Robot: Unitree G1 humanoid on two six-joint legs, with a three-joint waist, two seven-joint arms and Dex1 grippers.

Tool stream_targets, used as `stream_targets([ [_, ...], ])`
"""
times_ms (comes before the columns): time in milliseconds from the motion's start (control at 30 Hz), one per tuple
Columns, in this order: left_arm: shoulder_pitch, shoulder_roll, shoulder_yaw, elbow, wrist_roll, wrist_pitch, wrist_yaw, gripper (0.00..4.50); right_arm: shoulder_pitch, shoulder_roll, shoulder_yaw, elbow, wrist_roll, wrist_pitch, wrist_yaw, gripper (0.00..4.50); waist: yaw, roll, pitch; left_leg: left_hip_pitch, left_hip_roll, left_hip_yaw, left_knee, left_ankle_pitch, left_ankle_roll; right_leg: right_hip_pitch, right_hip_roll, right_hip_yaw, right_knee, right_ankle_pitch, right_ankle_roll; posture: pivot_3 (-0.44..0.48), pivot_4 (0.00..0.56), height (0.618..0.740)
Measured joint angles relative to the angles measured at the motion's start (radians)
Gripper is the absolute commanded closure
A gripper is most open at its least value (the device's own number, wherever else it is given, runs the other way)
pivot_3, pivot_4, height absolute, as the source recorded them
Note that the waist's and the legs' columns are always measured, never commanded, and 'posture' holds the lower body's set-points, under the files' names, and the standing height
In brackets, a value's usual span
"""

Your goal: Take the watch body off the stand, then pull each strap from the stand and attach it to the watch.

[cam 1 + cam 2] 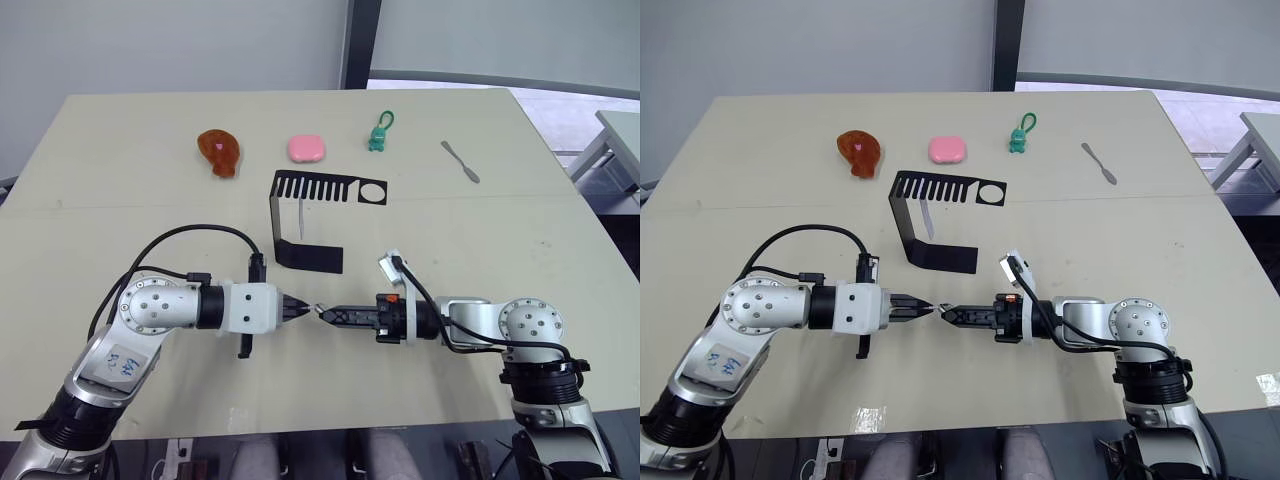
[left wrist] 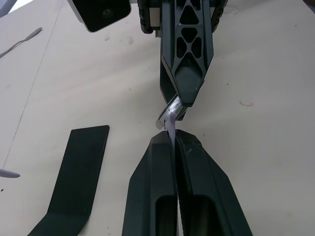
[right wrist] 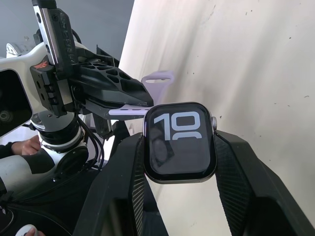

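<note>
Strap-attach step. Right hand (image 3: 179, 162) is clamped on the watch body (image 3: 180, 141), left hand (image 2: 174, 142) pinched on a strap (image 3: 135, 110), tips meeting above the desk (image 1: 500, 230). Second strap (image 1: 300, 218) hangs on the stand (image 1: 305, 225). Next: align strap end with case slot and slide in.

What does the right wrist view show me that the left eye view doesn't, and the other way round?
Right wrist view: the watch body with light digits on its screen, clamped in the right end effector, and a pale strap pinched by the left end effector beside it. Left eye view: the table with the black stand, a second strap hanging on it, a pink block and a spatula. Shared: both end effectors meeting tip to tip.
</note>
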State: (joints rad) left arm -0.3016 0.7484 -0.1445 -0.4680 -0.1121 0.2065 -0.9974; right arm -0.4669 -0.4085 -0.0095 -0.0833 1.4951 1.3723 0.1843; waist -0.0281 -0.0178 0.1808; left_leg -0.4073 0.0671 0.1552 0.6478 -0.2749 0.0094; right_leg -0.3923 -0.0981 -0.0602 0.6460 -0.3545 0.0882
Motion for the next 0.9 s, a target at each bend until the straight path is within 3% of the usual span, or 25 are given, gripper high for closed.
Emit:
stream_targets([
  [900, -0.04, -0.039, -0.034, 0.034, 0.062, -0.023, -0.003, 4.5, 0.0, -0.001, -0.011, 0.0, 0.009, 0.006, -0.002, 2.99, 0.001, 0.0, 0.0, 0.0, 0.0, 0.0, 0.0, 0.0, 0.0, 0.0, 0.0, 0.0, 0.0, 0.0, 0.0, 0.0, 0.15, 0.74],
])
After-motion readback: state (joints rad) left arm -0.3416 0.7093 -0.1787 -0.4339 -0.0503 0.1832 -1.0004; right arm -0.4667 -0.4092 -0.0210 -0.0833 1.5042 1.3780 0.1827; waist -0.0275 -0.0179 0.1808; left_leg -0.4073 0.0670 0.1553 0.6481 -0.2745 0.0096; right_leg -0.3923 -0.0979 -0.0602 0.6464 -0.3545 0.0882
